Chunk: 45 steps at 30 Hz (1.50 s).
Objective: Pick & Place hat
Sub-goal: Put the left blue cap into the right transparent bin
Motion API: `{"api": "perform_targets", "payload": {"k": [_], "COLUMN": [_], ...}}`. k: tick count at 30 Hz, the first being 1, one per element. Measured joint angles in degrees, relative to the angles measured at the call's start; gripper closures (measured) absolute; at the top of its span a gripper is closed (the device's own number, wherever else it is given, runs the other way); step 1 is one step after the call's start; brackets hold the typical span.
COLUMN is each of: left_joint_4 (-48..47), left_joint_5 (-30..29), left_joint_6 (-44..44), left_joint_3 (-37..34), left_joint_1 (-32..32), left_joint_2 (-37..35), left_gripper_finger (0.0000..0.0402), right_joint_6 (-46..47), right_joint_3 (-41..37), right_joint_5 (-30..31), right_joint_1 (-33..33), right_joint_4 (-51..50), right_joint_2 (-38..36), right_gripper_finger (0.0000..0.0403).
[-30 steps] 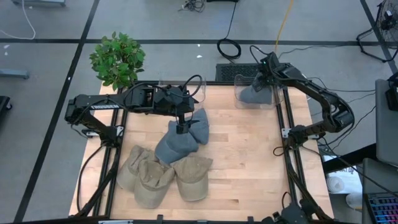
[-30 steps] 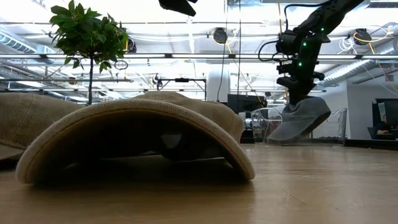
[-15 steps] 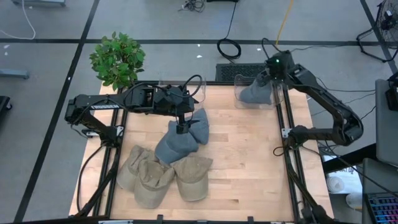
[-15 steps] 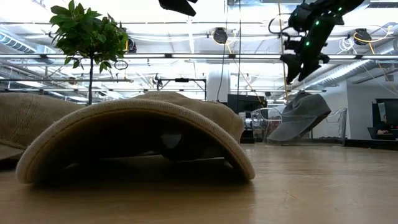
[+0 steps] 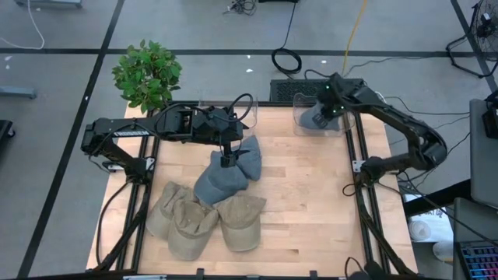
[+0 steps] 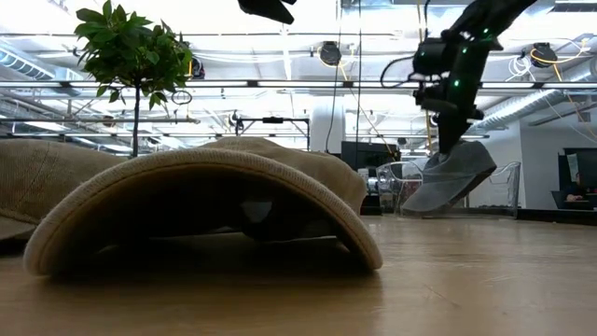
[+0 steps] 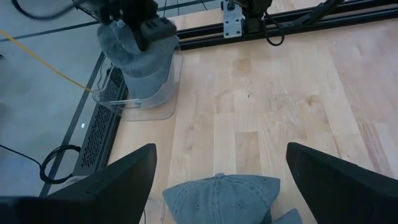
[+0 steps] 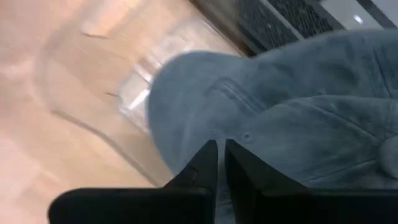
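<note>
In clear bin [image 5: 298, 122], grey hat [image 8: 298, 118]

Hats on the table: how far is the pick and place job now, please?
Looks done: one grey hat sits in the clear bin at the table's far right corner. In hand: the right gripper, fingers nearly closed, is pressing on that hat; the left gripper hovers open above the blue hats mid-table. Left: those blue hats and three tan hats near the front edge.

Left gripper [image 5: 226, 162] fingers spread wide at table centre, right gripper [image 5: 325, 111] nearly closed, far right corner
</note>
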Motion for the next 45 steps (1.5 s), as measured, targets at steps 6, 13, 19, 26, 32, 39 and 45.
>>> {"api": "perform_targets", "payload": {"k": [6,13,19,26,32,39,45], "left_joint_4": [0.0,0.0,0.0,-0.1,-0.1,-0.1,0.0], "left_joint_5": [0.0,0.0,0.0,0.0,0.0,0.0,0.0], "left_joint_6": [0.0,0.1,0.1,0.1,0.1,0.0,-0.2], "left_joint_3": [0.0,0.0,0.0,0.0,0.0,0.0,0.0], "left_joint_1": [0.0,0.0,0.0,0.0,0.0,0.0,0.0], "left_joint_2": [0.0,0.0,0.0,0.0,0.0,0.0,0.0], "left_gripper_finger": [0.0036,0.0036,0.0036,0.0036,0.0036,0.0036,0.0036], "right_joint_6": [-0.2,-0.1,0.0,0.8,1.4,0.8,1.3], "right_joint_3": [0.0,0.0,0.0,0.0,-0.1,-5.2,-8.4], "right_joint_5": [1.0,5.3,10.1,7.5,-8.3,-1.5,3.6], "right_joint_1": [-0.5,-1.7,-1.6,-0.1,3.0,4.2,2.6], "right_joint_4": [0.0,0.3,1.5,2.2,1.2,5.8,7.3], "right_joint_2": [5.7,13.0,13.7,5.0,1.7,6.3,9.5], "right_gripper_finger": [0.0399,0.0402,0.0402,0.0402,0.0403,0.0403,0.0403]}}
